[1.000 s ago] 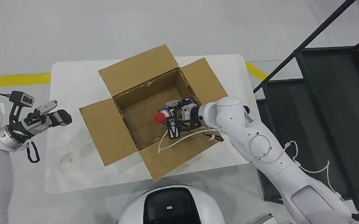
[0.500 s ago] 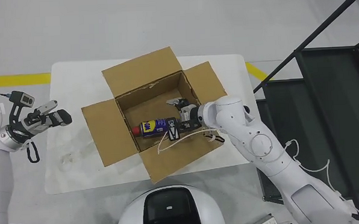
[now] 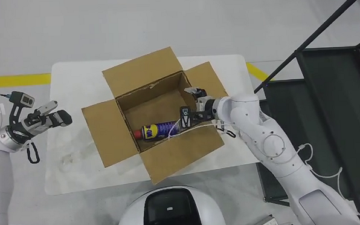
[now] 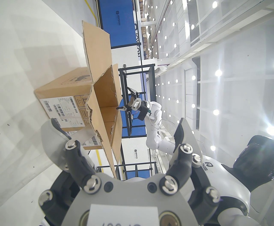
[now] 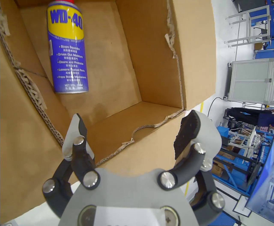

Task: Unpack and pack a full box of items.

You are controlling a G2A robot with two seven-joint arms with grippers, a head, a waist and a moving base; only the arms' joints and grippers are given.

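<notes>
An open cardboard box [image 3: 117,130] stands in the middle of the white table. A blue and yellow spray can [image 3: 158,131] with a red cap lies on its side on the box floor, near the front wall. The can [image 5: 67,53] lies flat and alone in the right wrist view. My right gripper [image 3: 190,100] hangs over the box's right side, open and empty, a short way from the can's base. In its own view this gripper [image 5: 132,128] holds nothing. My left gripper [image 3: 58,113] stays off the table's left edge, open [image 4: 118,130] and empty, facing the box [image 4: 64,89].
The box's four flaps spread outward over the table [image 3: 73,165]. A black metal rack [image 3: 323,76] stands close to the table's right side. A thin white cable [image 3: 169,137] droops from the right wrist over the near flap.
The right gripper let go of the spray can, which now lies on the box floor. It then drew back toward the right flap. The left arm has not moved.
</notes>
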